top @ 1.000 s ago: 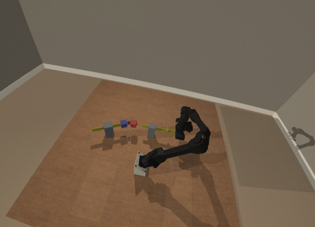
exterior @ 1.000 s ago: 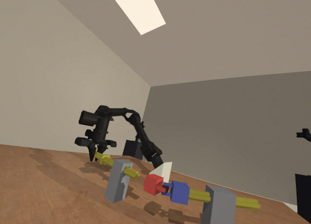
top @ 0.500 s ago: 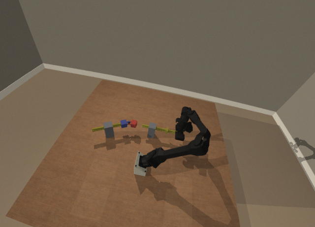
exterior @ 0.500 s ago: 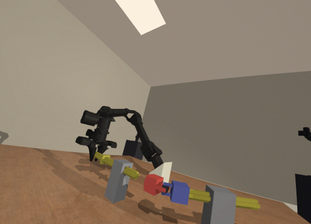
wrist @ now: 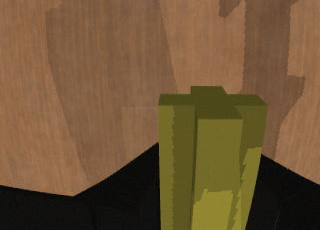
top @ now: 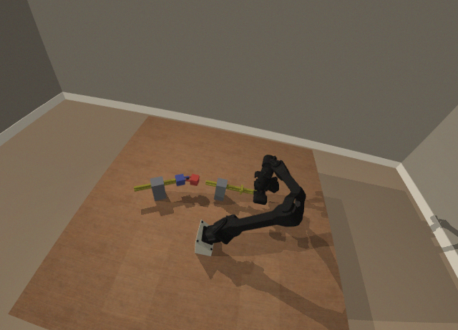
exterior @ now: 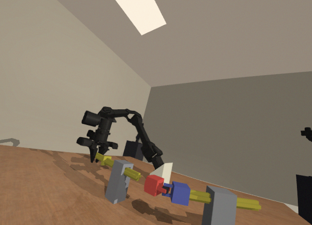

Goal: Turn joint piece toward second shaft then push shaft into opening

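The second shaft point(top: 233, 187) point(exterior: 132, 173) point(wrist: 217, 155), yellow and ribbed with a collar near its outer end, runs through its grey block point(top: 220, 190) point(exterior: 117, 183). My gripper point(exterior: 94, 160) point(wrist: 198, 150) is shut on this shaft's outer end, beyond the collar. The red joint piece point(top: 194, 180) point(exterior: 153, 185) hangs on its hinges from the blue piece point(top: 179, 180) point(exterior: 180, 193) on the first shaft point(top: 142, 187) point(exterior: 248, 203). A gap separates the red piece from the second shaft's inner end. The red piece's opening is hidden, so its exact aim cannot be told.
The first shaft's grey block point(top: 158, 193) point(exterior: 219, 207) stands at the left in the top view. The arm's pale base plate point(top: 202, 248) point(exterior: 167, 171) is nearer that camera than the shafts. Dark box shapes point(exterior: 132, 149) stand at the back in the exterior view.
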